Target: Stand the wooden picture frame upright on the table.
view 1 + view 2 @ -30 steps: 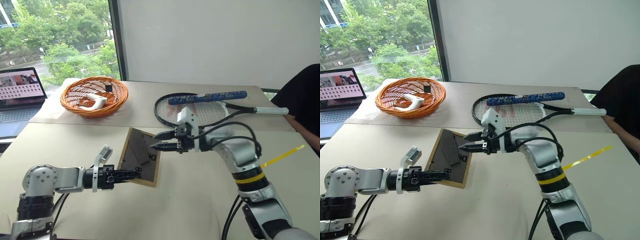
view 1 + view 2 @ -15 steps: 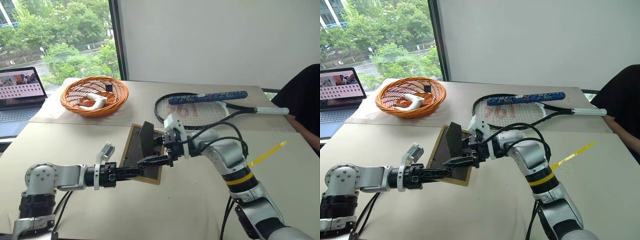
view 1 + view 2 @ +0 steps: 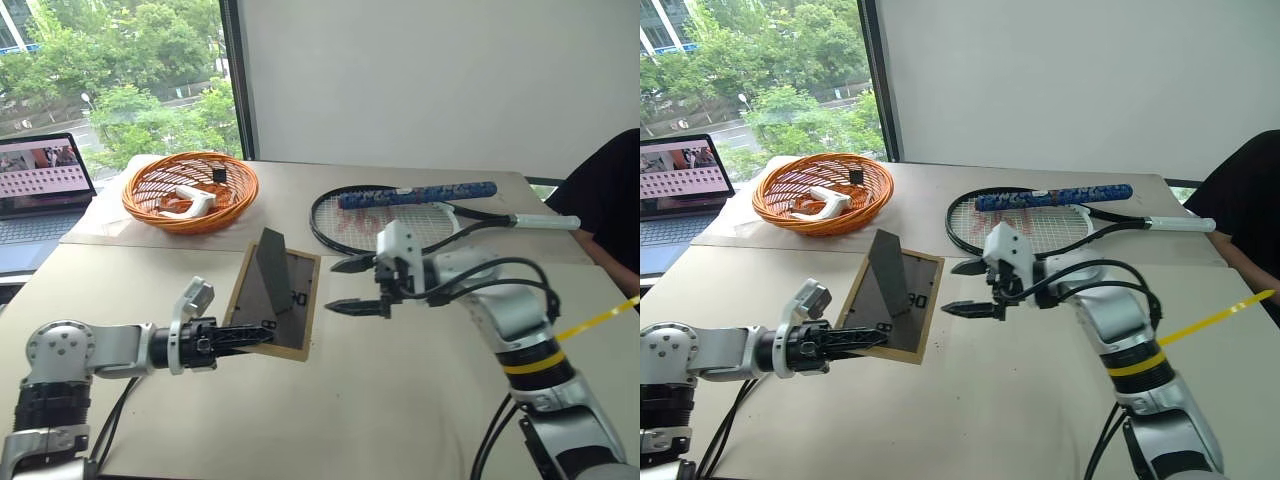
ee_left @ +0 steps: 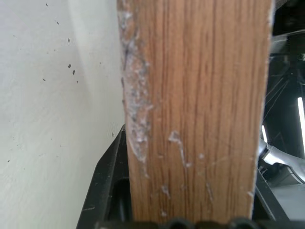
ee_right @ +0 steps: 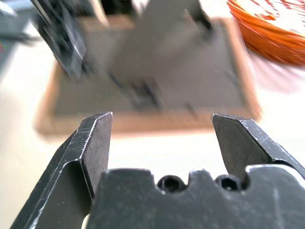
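Observation:
The wooden picture frame [image 3: 292, 318] lies slanted over the table [image 3: 380, 400], dark grey back up. Its fold-out stand [image 3: 268, 268] sticks up from the back. My left gripper [image 3: 258, 334] is shut on the frame's near edge. In the left wrist view the light-wood edge [image 4: 195, 119] sits between the black fingers [image 4: 102, 191]. My right gripper [image 3: 350, 286] hangs open just right of the frame and does not touch it. From the right wrist, the frame's back [image 5: 200, 71] shows beyond the spread fingertips [image 5: 97, 138].
An orange wicker basket [image 3: 190, 190] holding a white object stands at the back left. A tennis racket [image 3: 400, 215] lies behind my right arm. A laptop [image 3: 40, 190] sits at the far left. A person's dark sleeve [image 3: 605, 200] is at the right edge, and a yellow strip [image 3: 600, 318] lies nearby.
My right gripper reached in, swung the stand up off the frame's back, then drew away to the right with its jaws wider. The left gripper kept its hold and rose slightly.

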`<act>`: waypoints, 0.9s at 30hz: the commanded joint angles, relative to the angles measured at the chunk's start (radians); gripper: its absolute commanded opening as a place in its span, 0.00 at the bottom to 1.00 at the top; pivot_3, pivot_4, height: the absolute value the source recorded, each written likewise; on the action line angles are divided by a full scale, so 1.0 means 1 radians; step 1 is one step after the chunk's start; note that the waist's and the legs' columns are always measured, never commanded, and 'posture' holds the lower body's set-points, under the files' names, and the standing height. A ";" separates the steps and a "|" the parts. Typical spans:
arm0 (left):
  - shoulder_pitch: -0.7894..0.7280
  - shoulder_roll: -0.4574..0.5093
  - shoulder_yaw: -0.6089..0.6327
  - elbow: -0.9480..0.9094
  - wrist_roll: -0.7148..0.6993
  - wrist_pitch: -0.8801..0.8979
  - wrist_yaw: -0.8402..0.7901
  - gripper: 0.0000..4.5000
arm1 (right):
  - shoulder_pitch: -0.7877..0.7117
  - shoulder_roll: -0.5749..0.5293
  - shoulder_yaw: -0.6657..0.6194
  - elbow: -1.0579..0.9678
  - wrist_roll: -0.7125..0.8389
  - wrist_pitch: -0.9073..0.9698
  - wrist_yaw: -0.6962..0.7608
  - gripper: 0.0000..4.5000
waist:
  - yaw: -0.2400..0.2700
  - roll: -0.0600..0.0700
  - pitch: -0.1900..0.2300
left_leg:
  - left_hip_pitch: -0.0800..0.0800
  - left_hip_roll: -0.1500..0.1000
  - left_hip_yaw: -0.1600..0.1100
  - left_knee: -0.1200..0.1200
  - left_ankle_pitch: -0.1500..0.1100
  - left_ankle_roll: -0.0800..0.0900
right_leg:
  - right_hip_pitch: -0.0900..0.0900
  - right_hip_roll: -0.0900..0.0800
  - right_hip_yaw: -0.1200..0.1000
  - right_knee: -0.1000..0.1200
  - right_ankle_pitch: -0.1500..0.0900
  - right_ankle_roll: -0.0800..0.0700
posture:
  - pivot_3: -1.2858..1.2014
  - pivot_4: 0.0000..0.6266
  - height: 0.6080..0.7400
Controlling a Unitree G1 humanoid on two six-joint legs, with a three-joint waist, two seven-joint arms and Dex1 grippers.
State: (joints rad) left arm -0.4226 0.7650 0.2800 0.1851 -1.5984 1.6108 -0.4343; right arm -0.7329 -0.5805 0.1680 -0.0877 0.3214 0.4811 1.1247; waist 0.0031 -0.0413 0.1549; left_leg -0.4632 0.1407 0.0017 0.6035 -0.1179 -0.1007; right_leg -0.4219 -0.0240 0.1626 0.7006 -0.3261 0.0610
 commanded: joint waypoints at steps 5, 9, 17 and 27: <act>-0.044 0.055 -0.015 0.052 0.024 0.004 -0.133 0.27 | 0.029 -0.067 0.045 0.148 -0.431 -0.775 -0.255 0.86 | -0.006 0.000 0.000 | 0.000 0.000 0.000 -0.002 0.000 0.000 | 0.000 0.000 0.000 -0.001 0.000 0.000 | 0.52 0.24 0.64; -0.058 0.050 -0.049 0.057 0.053 0.004 -0.173 0.27 | 0.032 -0.051 0.125 0.276 -0.771 -1.194 -0.576 0.86 | -0.006 0.000 0.000 | 0.000 0.000 0.000 -0.002 0.000 0.000 | -0.001 0.000 -0.001 -0.002 0.000 0.000 | 0.52 0.24 0.64; -0.082 0.048 -0.091 0.049 0.064 0.004 -0.207 0.27 | -0.035 0.047 0.211 0.446 -1.133 -1.338 -1.033 0.86 | -0.014 0.000 0.000 | 0.000 -0.001 -0.001 -0.005 0.003 -0.004 | -0.001 0.000 -0.001 0.000 0.000 -0.001 | 0.52 0.24 0.64; -0.078 0.043 -0.101 0.022 0.050 0.004 -0.179 0.27 | -0.088 0.107 0.253 0.553 -1.130 -1.390 -1.145 0.62 | -0.015 0.000 0.000 | 0.000 -0.001 -0.003 -0.005 0.004 -0.005 | 0.001 0.000 -0.003 0.000 0.000 -0.001 | 0.52 0.24 0.64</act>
State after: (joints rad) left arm -0.4825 0.8050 0.1604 0.2286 -1.5224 1.6114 -0.6117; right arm -0.7950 -0.4741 0.4319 0.4748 -0.8545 -0.8821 0.0020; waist -0.0116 -0.0413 0.1553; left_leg -0.4630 0.1402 -0.0012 0.5990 -0.1141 -0.1051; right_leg -0.4205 -0.0245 0.1597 0.7010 -0.3264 0.0600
